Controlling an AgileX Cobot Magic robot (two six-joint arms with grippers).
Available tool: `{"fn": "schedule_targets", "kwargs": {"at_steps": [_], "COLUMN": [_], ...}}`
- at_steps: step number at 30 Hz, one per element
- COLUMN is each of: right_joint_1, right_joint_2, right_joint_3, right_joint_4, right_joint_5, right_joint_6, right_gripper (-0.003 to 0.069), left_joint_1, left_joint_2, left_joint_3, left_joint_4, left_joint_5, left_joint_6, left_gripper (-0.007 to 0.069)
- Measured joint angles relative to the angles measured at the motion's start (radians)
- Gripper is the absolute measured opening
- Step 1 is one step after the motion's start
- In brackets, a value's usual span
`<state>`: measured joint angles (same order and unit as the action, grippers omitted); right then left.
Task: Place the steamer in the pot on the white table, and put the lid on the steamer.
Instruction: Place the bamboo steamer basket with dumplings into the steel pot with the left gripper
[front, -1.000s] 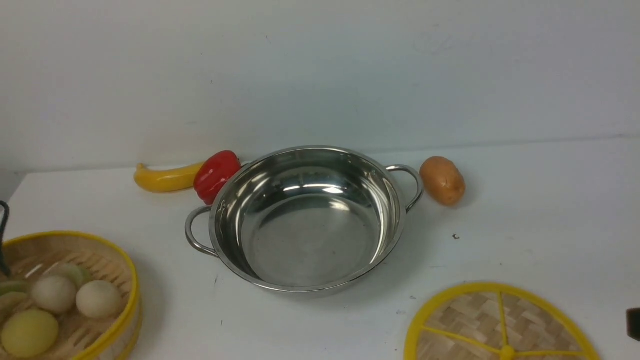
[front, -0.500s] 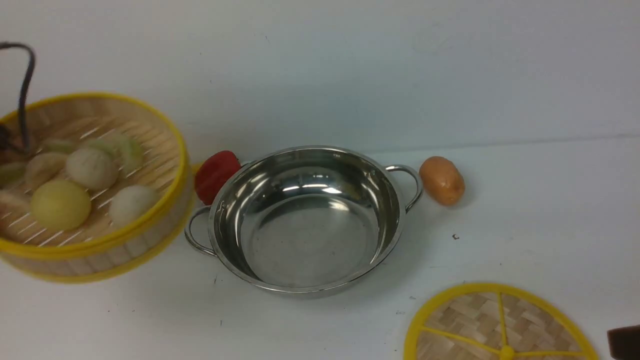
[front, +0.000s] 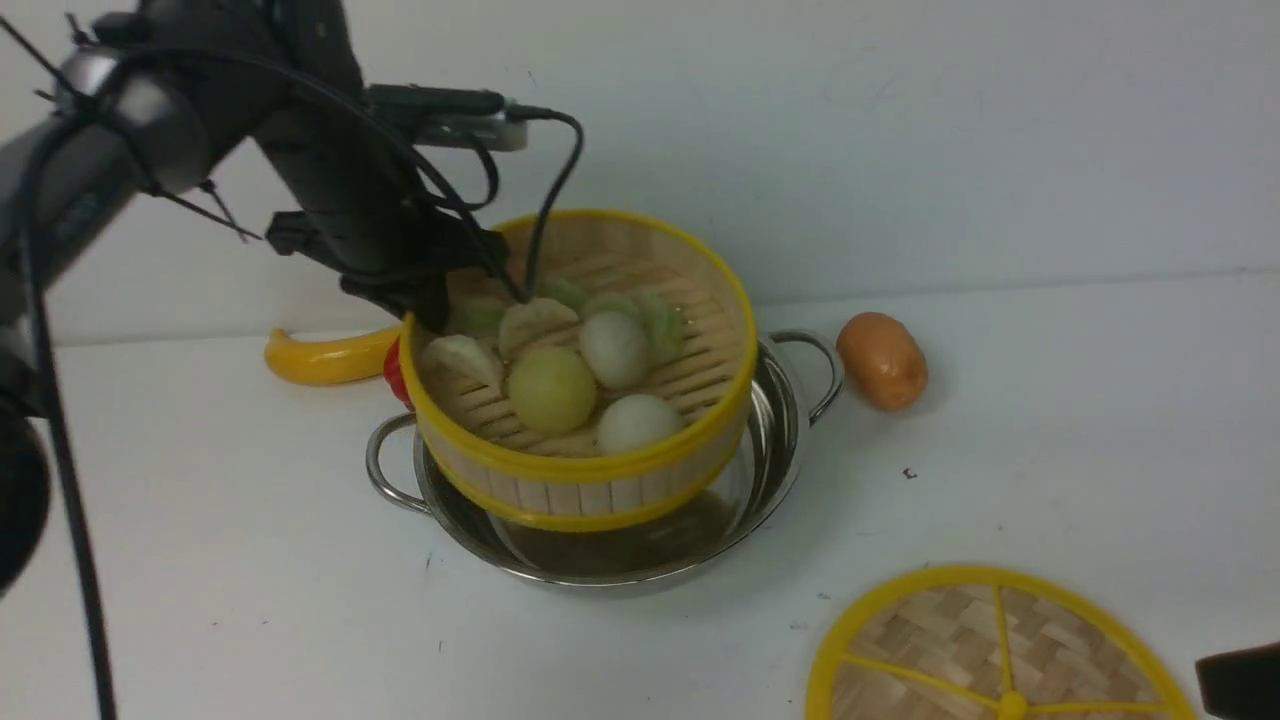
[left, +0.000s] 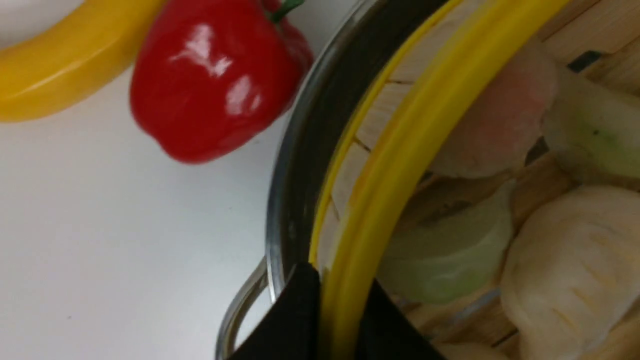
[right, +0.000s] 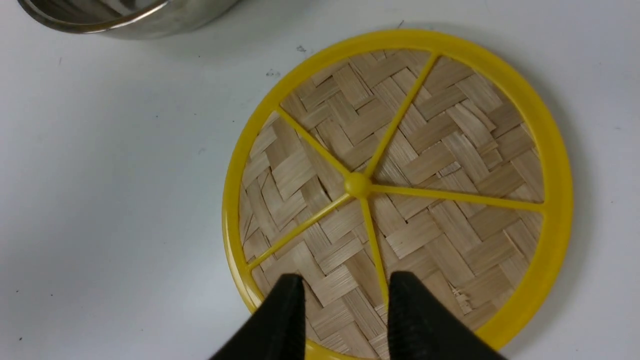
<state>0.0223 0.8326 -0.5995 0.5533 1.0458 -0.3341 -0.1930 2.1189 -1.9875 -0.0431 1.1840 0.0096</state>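
Clamps the yellow rim of the steamer (front: 580, 480) with the left gripper (left: 340, 290) and holds it tilted just over the pot (front: 792, 425). Shows slatted bamboo walls and floor, with pale buns (front: 614, 348) inside. Hovers with the right gripper (right: 345, 285) half open and empty above the lid (right: 440, 165).

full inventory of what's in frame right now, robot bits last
steamer: 1, bamboo with yellow rim, over the pot, tilted
buns and dumplings: several, white, pale yellow and green, inside the steamer
pot: 1, shiny steel, mid-table, under the steamer
lid: 1, woven bamboo with yellow rim and spokes, flat on the table, near right
banana: 1, yellow, left of the pot
red pepper: 1, red, between banana and pot
potato: 1, brown, right of the pot
white table: 1, white, under everything
left gripper: 1, black, shut on the steamer rim
right gripper: 1, black, open, above the lid
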Motion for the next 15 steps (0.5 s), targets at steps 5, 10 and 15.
{"fn": "schedule_targets", "kwargs": {"at_steps": [5,10,15], "right_joint_1": [0.000,0.000,0.000], "right_joint_2": [0.001,0.001,0.001], "right_joint_3": [0.000,0.000,0.000], "right_joint_4": [-0.001,-0.001,-0.001], "right_joint_5": [0.011,0.011,0.011], "right_joint_6": [-0.001,-0.001,-0.001], "right_gripper": [0.0248,0.0248,0.0248], "left_joint_1": [-0.016,-0.016,-0.016], "left_joint_2": [0.079,0.115,0.139], "left_joint_3": [-0.036,-0.039,-0.041], "left_joint_4": [0.001,0.005,0.006], "left_joint_5": [-0.002,-0.010,-0.047], "left_joint_6": [-0.003,-0.003,-0.003], "left_gripper": [0.0041,0.0041,0.0041]}}
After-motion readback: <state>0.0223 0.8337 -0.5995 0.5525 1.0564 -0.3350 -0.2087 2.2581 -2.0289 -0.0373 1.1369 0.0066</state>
